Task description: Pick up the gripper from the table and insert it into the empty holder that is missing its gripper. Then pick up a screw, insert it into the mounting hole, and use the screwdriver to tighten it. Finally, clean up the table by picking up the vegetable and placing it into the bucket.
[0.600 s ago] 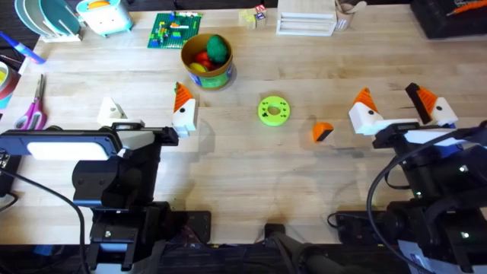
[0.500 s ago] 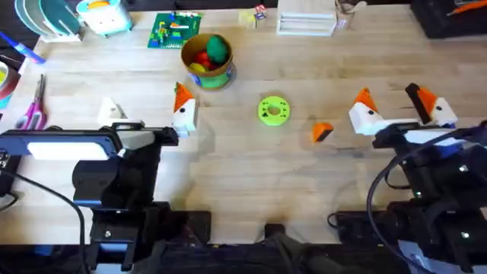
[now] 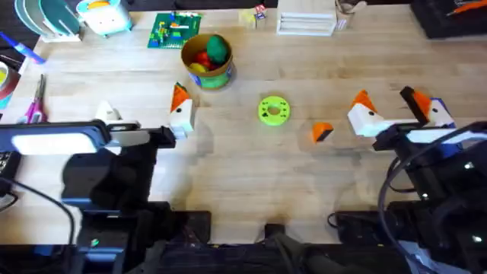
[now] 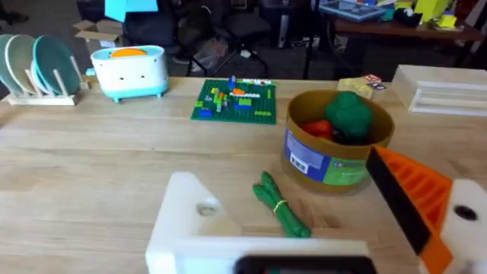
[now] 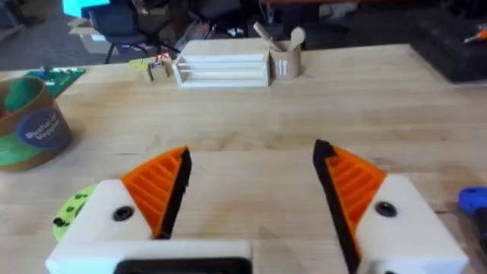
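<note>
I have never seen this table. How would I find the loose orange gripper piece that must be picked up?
Start at the lime green disc near the middle of the wooden table. Just beside it, toward the right arm's side, the piece lies loose on the wood. It is a small orange wedge with a dark side, the one orange piece mounted on no white block.

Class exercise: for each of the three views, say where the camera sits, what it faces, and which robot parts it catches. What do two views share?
Overhead: above the arm bases, facing down and forward; both arms, left claw, right claw.
Left wrist: on the left arm, facing the bucket and vegetable.
Right wrist: on the right arm, between its own fingers.
Shared: the bucket.
</note>
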